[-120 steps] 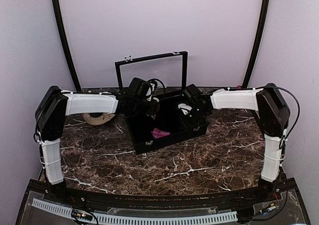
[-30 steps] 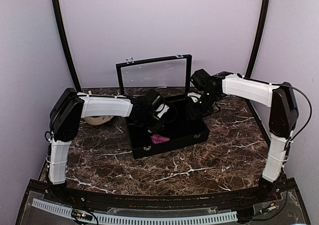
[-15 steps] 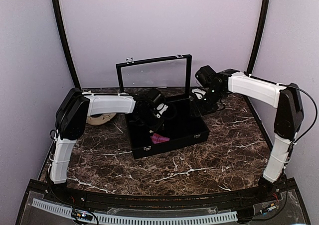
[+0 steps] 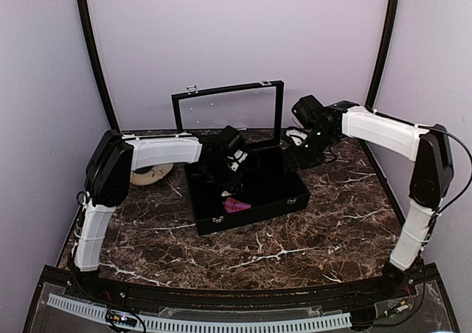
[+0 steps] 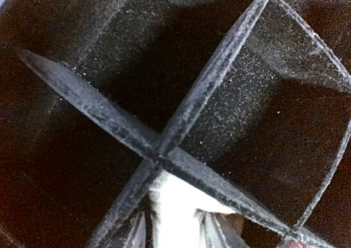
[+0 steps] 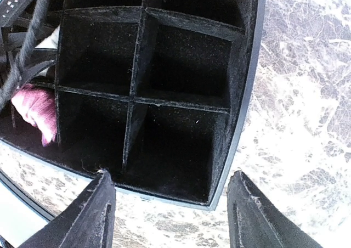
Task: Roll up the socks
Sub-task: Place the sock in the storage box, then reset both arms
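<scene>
The black case [image 4: 295, 199] stands open with its lid up. The magenta-pink sock [image 4: 236, 205] lies bundled in a front-left compartment and also shows in the right wrist view [image 6: 35, 108]. My left gripper [image 4: 225, 165] is low inside the case. In the left wrist view it [image 5: 174, 234] is opening around the cream-beige sock [image 5: 175, 204], pressed against the crossing dividers [image 5: 164, 149]. My right gripper [image 4: 301, 155] hangs above the case's back right corner. In its own view it [image 6: 173, 215] is open and empty.
A beige saucer [image 4: 151, 173] sits left of the case behind the left arm. The upright lid [image 4: 228, 110] stands behind both grippers. Marble tabletop [image 4: 295, 244] lies in front of the case, and the side walls are close.
My right gripper has drawn back and to the right, away from the case's inside. My left gripper has moved lower and toward the front inside the case. The pink sock has not moved.
</scene>
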Robot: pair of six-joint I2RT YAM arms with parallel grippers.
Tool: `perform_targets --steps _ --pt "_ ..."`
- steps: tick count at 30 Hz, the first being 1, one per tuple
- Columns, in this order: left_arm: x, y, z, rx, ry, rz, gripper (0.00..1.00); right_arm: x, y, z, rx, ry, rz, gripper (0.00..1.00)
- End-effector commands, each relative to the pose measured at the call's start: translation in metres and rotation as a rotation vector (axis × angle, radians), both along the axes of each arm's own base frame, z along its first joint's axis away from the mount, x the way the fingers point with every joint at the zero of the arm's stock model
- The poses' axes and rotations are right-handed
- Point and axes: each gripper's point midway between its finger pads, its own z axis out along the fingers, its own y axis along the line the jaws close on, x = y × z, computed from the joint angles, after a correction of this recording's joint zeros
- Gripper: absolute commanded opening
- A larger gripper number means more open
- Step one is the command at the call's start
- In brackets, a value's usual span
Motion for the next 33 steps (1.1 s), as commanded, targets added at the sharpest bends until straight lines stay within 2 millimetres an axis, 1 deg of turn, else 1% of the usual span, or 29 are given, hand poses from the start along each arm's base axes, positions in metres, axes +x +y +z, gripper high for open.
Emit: perform_targets --steps 1,6,8,11,14,19,22,23,26,28,30,32,33 --pt "-0.001 0.005 0.016 0.028 -0.010 0.027 0.41 0.002 -0.004 0.015 0.017 -0.043 0.001 0.64" --pt "0.003 0.008 0.035 0.014 -0.045 0.053 0.43 0.001 -0.005 0.018 0.022 -0.051 0.000 0.64" --pt "0.005 0.007 0.045 -0.002 -0.059 0.061 0.44 0.000 -0.006 0.019 0.022 -0.056 -0.003 0.64" --pt "0.010 0.004 0.065 -0.033 -0.093 0.073 0.44 0.001 -0.007 0.023 0.026 -0.072 -0.010 0.64" --pt "0.016 0.001 0.095 -0.079 -0.152 0.079 0.44 0.002 -0.008 0.025 0.031 -0.088 -0.018 0.64" --pt "0.029 -0.002 0.155 -0.149 -0.279 0.091 0.46 0.007 -0.009 0.033 0.038 -0.128 -0.034 0.64" --pt "0.034 0.001 0.197 -0.194 -0.357 0.108 0.46 0.012 -0.011 0.040 0.038 -0.159 -0.058 0.64" --pt "0.033 0.004 0.217 -0.222 -0.391 0.122 0.46 0.014 -0.012 0.043 0.041 -0.171 -0.065 0.65" --pt "0.029 0.020 0.263 -0.284 -0.495 0.172 0.46 0.022 -0.016 0.053 0.044 -0.228 -0.105 0.66" --pt "0.021 0.041 0.282 -0.300 -0.565 0.211 0.46 0.029 -0.022 0.057 0.033 -0.274 -0.146 0.66" --pt "0.011 0.066 0.297 -0.310 -0.646 0.250 0.46 0.033 -0.030 0.061 0.019 -0.323 -0.193 0.66" --pt "-0.001 0.094 0.305 -0.304 -0.723 0.293 0.50 0.036 -0.039 0.068 0.025 -0.382 -0.244 0.67" --pt "-0.007 0.109 0.307 -0.295 -0.759 0.322 0.53 0.036 -0.045 0.080 0.043 -0.431 -0.277 0.68"
